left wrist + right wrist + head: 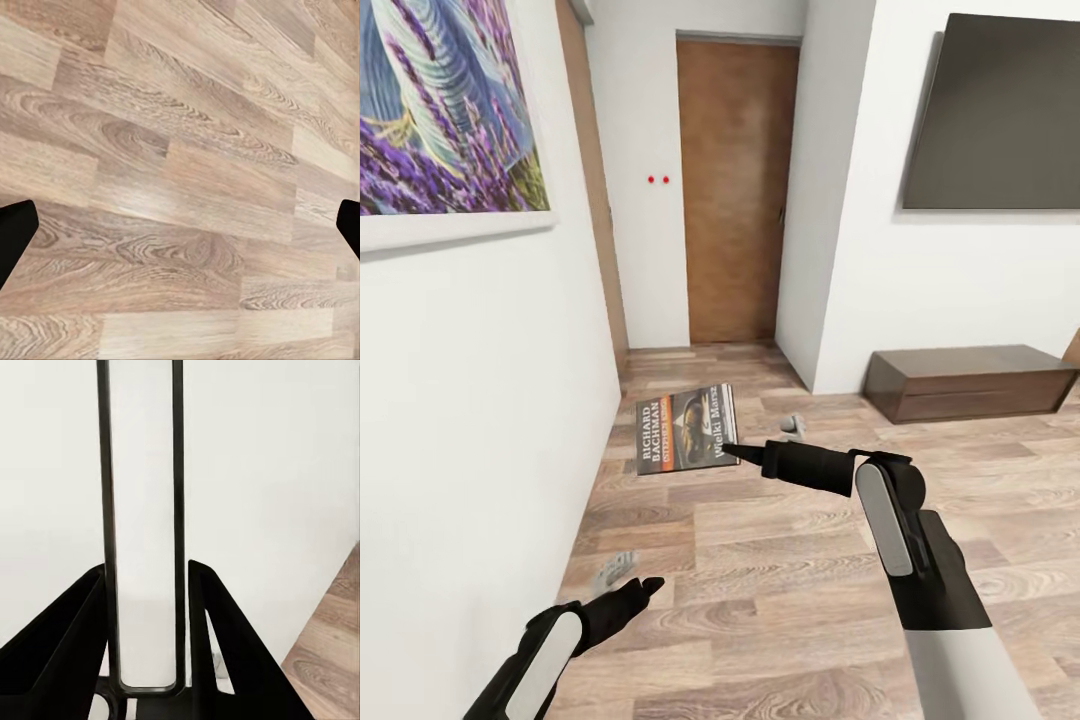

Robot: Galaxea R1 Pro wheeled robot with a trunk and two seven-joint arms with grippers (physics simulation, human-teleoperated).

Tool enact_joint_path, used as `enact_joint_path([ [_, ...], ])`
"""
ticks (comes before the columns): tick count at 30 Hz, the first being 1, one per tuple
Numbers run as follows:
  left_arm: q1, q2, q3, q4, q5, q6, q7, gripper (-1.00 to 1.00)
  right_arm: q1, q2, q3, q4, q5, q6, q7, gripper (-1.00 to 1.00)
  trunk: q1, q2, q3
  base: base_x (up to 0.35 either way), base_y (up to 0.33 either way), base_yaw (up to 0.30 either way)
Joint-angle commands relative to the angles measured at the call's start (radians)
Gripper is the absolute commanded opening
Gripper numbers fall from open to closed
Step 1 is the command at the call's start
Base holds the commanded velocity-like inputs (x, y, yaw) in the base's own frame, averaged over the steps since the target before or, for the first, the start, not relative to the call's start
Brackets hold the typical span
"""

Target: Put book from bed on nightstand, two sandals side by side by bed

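The small thin paperback book with a dark cover, an orange band and white lettering [685,430] is off the bed and in the air above the pale wood-plank floor [790,600], pinched by the black right gripper [740,452] at its near right corner. In the right wrist view the book [142,525] stands edge-on, a white strip of pages between 2 dark cover lines, running straight out from between the 2 black fingers [67,645], which are clamped against its faces. From the head, the book lies roughly flat, cover up, top edge to the left toward the white wall [480,420] and its long axis running left to right, so it sticks out ahead and to the left of the jaws. The black left gripper [645,585] hangs low beside that wall with nothing in it; its wrist view shows the fingertips [15,232] spread wide over bare planks. Ahead are a brown wooden door [735,190], a dark flat screen [1000,110] and, below it, a long low dark-brown cabinet [970,380], which I judge is not the nightstand. The coming move likely turns on swinging the base toward a nightstand and keeping the book level, since a corner pinch leaves most of its weight cantilevered.
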Motion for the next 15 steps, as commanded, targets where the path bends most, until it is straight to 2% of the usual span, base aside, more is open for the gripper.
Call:
enact_joint_path([
  [1,0.000,0.001,-0.003,-0.002,0.011,0.002,0.009,1.00,-0.001,0.000,-0.003,-0.001,-0.004,0.006,0.006,-1.00,0.000,0.000,-0.001,0.324,-0.105,-0.020],
  [7,0.000,0.001,-0.003,-0.001,0.011,0.002,0.009,1.00,-0.001,0.000,-0.011,-0.001,-0.004,0.006,0.006,-1.00,0.000,0.000,-0.001,0.324,-0.076,-0.113],
  [15,0.000,0.001,-0.003,-0.002,0.011,0.001,0.009,1.00,-0.002,-0.001,-0.036,-0.002,-0.004,0.006,0.006,-1.00,0.000,0.000,-0.001,0.324,-0.015,-0.220],
])
